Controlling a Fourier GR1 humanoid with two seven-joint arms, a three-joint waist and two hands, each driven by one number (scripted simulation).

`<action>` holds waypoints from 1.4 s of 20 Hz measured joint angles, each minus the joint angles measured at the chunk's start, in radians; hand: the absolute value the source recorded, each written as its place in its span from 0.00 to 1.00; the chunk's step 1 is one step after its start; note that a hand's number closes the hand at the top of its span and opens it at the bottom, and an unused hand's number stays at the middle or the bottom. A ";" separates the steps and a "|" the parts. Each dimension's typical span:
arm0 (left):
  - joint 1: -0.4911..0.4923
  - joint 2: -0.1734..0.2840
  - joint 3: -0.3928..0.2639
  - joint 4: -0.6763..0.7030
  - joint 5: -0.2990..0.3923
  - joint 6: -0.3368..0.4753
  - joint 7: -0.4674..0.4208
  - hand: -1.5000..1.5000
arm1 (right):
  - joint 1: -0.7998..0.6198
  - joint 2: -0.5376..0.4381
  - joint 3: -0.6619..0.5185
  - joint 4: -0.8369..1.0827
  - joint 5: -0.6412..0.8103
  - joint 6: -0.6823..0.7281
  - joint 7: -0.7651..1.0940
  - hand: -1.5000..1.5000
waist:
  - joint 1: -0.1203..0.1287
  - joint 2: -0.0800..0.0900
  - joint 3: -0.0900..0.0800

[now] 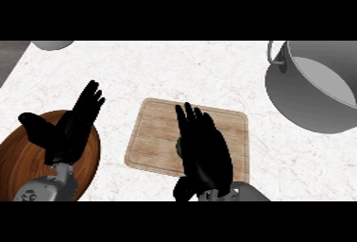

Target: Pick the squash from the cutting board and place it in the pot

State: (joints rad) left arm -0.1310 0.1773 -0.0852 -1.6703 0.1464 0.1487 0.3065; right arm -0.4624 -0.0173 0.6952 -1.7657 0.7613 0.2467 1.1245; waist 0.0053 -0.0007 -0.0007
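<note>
Right robot hand (202, 151) entered from the counter's near edge, fingers straight and pointing toward the far edge, spread flat over the middle of the cutting board (157, 137). It held nothing that could be seen; no finger was curled round anything.

Squash (179, 146): only a thin dark-green sliver showed at the left border of that hand, about mid-board. It lay directly beneath the palm, hidden otherwise. Long axis could not be read from the sliver; shape not determinable.

Left robot hand (70, 132) stood open with fingers up, resting over a round wooden plate (17, 151) at the counter's near left edge, well apart from the board. Right hand was plainly the nearer one to the squash.

Cutting board sat near the counter's centre, slightly rotated, its far right corner pointing toward the pot (314, 90).

Pot stood at the far right corner of the counter (195, 71), mouth open and tilted in view, handle on its left rim. A grey bowl (52, 45) was cut off at the far left edge.

Judgement: grasp not yet made; the hand needs to descend and close straight down, then carry far and right.
</note>
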 measured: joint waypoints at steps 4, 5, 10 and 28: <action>-0.027 -0.010 -0.001 0.008 -0.015 0.014 0.018 0.50 | 0.000 0.001 0.005 0.051 0.009 -0.026 0.009 0.00 | 0.000 0.000 0.000; -0.029 -0.013 -0.005 0.011 -0.018 0.013 0.014 0.50 | -0.011 0.001 0.003 0.077 0.006 -0.034 0.012 0.00 | 0.001 0.000 0.000; 0.010 -0.024 -0.014 -0.010 -0.024 0.007 0.000 0.50 | -0.027 0.002 -0.029 0.169 0.003 -0.052 -0.003 0.00 | 0.004 0.000 0.000; -0.014 -0.022 0.033 0.014 -0.020 -0.032 -0.001 0.50 | -0.075 0.005 -0.005 0.430 -0.044 -0.071 -0.025 0.00 | 0.002 0.001 0.000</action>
State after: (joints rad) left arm -0.1453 0.1552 -0.0526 -1.6558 0.1260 0.1169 0.3059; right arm -0.5372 -0.0126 0.6899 -1.3357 0.7169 0.1760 1.0991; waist 0.0076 0.0003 -0.0002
